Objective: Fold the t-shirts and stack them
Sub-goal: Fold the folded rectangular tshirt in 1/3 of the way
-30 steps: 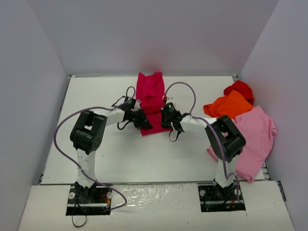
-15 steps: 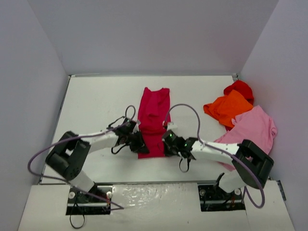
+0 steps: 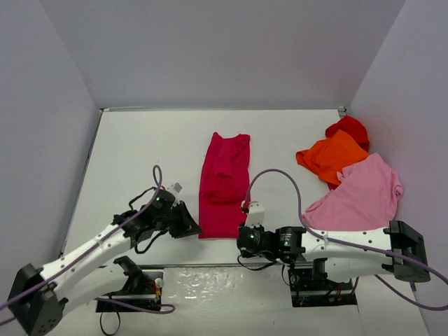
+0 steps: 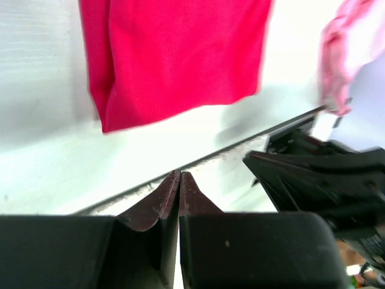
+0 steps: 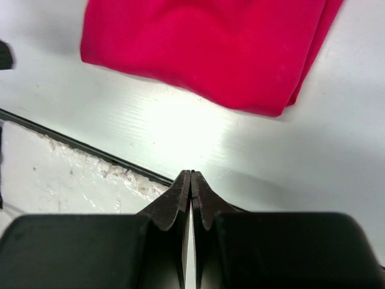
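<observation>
— Pale grey walls box in a white counter. What lies on it?

— Four t-shirts. A crimson shirt lies flat at mid-counter, folded lengthwise into a long, narrow strip. Its near hem stops just short of the counter's front edge.

— And the other three?

— They are grouped on the right side. A pink shirt is spread loosely by the right wall, and an orange shirt touches its far edge. A red shirt is crumpled behind that, near the far right corner.

— How does the cloth look?

— It is soft and matte, with shallow wrinkles. The wrist views show a doubled layer along one side of the crimson strip, and its corners are slightly rounded. The counter is faintly ribbed and carries a patch of glare. A dark strip bounds its front edge, with a rougher white surface beyond.

— And the arms?

— Both reach low across the front. The left fingers are pressed together and hold nothing, near the strip's left near corner. The right fingers are also together and empty, near its right near corner. Neither pair touches the cloth.
</observation>
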Robot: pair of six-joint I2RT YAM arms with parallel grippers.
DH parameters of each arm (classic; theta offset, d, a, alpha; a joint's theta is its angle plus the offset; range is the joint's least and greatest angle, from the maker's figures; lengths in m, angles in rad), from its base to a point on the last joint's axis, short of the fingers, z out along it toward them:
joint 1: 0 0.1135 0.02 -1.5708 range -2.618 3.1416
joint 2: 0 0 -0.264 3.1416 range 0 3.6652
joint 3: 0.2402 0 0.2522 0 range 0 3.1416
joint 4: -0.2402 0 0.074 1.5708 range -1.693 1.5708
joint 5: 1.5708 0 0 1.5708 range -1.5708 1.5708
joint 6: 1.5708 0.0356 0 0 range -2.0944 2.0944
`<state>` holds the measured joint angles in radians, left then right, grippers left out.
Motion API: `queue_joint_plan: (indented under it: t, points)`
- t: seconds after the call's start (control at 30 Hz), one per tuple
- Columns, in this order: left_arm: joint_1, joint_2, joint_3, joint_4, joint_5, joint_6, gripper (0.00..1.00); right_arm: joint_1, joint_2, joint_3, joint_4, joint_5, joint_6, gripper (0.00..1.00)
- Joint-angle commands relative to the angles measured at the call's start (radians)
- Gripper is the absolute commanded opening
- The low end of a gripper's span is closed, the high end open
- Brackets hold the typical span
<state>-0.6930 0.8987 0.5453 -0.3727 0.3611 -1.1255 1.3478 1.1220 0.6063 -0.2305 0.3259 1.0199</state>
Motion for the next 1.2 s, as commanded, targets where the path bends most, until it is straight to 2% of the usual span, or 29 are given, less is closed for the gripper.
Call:
queue_joint_plan:
  t: [0.0, 0.13, 0.2, 0.33, 0.43, 0.83, 1.03, 1.17]
  points:
    - [0.003, -0.083, 0.098, -0.118, -0.151, -0.004, 0.0, -0.009, 0.032, 0.119, -0.047, 0.192, -0.01, 0.0]
    - [0.006, 0.137, 0.192, -0.088, -0.11, 0.1, 0.0, -0.13, 0.217, 0.223, -0.002, 0.155, -0.228, 0.0]
    - [0.002, 0.238, 0.236, -0.061, -0.085, 0.135, 0.0, -0.178, 0.277, 0.25, 0.073, 0.138, -0.294, 0.0]
    - [0.004, 0.389, 0.294, -0.019, -0.067, 0.182, 0.0, -0.252, 0.398, 0.298, 0.155, 0.095, -0.394, 0.0]
    - [0.003, 0.442, 0.327, 0.013, -0.049, 0.187, 0.0, -0.293, 0.461, 0.34, 0.198, 0.061, -0.457, 0.0]
    - [0.003, 0.427, 0.274, 0.072, -0.045, 0.157, 0.0, -0.5, 0.631, 0.447, 0.315, 0.02, -0.603, 0.0]
    - [0.001, 0.407, 0.182, 0.144, -0.022, 0.104, 0.0, -0.668, 0.676, 0.578, 0.365, -0.003, -0.656, 0.0]
    - [-0.001, 0.397, 0.151, 0.163, -0.02, 0.088, 0.0, -0.693, 0.685, 0.679, 0.364, -0.025, -0.684, 0.0]
